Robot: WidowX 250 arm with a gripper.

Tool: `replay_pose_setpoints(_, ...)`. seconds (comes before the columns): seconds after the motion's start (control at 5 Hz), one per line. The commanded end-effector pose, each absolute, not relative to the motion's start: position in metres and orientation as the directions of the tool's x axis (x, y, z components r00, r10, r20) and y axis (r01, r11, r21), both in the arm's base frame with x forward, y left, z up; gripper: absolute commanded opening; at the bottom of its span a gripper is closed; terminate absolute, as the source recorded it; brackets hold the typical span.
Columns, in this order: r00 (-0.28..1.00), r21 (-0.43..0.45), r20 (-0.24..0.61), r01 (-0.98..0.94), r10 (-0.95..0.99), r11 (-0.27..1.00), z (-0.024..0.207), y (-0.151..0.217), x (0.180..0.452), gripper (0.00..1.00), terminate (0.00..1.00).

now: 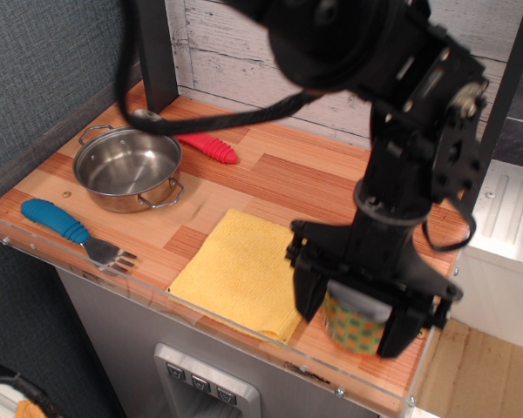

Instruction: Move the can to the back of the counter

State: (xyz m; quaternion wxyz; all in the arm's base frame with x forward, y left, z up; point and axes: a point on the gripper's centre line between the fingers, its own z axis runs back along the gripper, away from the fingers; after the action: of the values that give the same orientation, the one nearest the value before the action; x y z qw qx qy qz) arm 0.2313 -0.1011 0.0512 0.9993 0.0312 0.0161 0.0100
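Note:
The can (349,331), with a yellow-orange label and green dots, stands at the front right corner of the wooden counter (283,174), close to the clear front edge. My black gripper (353,312) hangs over it from above, jaws spread. One finger (307,292) is on the can's left and the other finger (401,326) on its right. The wrist hides the can's lid. I cannot tell whether the pads touch the can.
A yellow folded cloth (240,270) lies just left of the can. A steel pot (126,170) stands at the left, with a blue-handled fork (59,223) in front and a red-handled utensil (207,146) behind. A plank wall (244,52) backs the counter.

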Motion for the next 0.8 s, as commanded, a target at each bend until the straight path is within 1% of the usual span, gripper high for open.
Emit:
replay_pose_setpoints(0.0, 0.999, 0.026, 0.011, -0.051, 0.050, 0.998, 0.058, -0.096, 0.264, 1.00, 0.00)
replay_pose_setpoints(0.6, 0.993, 0.004, 0.053, -0.106, 0.106, 0.994, 0.052, -0.083, 0.323, 1.00, 0.00)
